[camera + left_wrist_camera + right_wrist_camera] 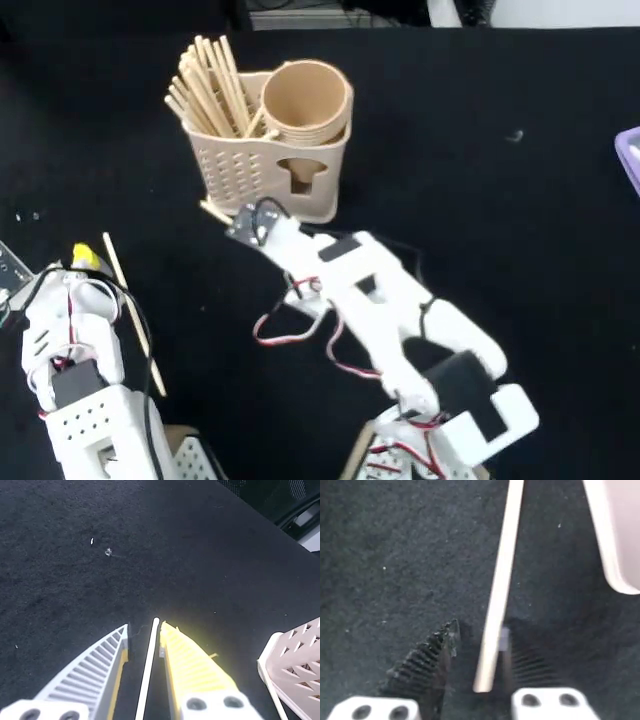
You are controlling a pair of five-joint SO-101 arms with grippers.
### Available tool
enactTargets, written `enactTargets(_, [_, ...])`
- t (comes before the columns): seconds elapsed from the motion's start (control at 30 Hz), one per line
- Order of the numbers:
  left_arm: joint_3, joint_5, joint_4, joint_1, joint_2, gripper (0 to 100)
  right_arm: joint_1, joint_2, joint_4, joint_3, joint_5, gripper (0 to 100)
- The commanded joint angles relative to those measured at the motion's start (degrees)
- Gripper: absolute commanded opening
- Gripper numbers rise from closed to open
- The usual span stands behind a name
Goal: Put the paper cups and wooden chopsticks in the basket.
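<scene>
the basket [262,178] is matt beige plastic. the paper cups [306,102] are dull brown paper, the wooden chopsticks [206,85] pale smooth wood. the tablecloth [520,250] is black, matt, faintly fuzzy. the left gripper [144,627] is ribbed plastic.

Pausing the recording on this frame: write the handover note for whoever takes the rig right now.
Left gripper: partly open, with a loose chopstick below its fingers, off to one side of the basket.
Right gripper: open, straddling a second chopstick at the basket's foot.
Done: paper cups nested in the basket, with a bundle of chopsticks standing beside them.
Left: close on each of the two loose sticks and drop them into the basket.
</scene>
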Motion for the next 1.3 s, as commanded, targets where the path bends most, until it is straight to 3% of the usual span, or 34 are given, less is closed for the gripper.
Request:
enactTargets(0.0, [-0.57, 0.53, -1.32, -0.13, -0.44, 12, 0.44, -0.75, 2.11, -2.51, 0.53, 2.1])
enactTargets(0.33, [-0.57, 0.53, -1.32, -0.13, -0.44, 12, -3.52, -17.71, 12.48, 7.25, 0.53, 1.1])
enactTargets(0.57, [-0.57, 0.53, -1.32, -0.13, -0.44, 12, 3.87, -24.92, 13.01, 14.64, 0.97, 1.3])
enactTargets(0.83, [-0.57, 0.53, -1.32, -0.13, -0.44, 12, 3.87, -23.87, 13.27, 14.11, 0.53, 21.7])
enactTargets(1.03, [-0.57, 0.53, -1.32, -0.13, -0.44, 12, -5.45, -22.9, 10.46, 9.01, -3.69, 20.0])
enactTargets(1.27, [-0.57, 0.53, -1.32, -0.13, -0.44, 12, -6.59, -6.37, 6.33, -2.07, -6.68, 19.6])
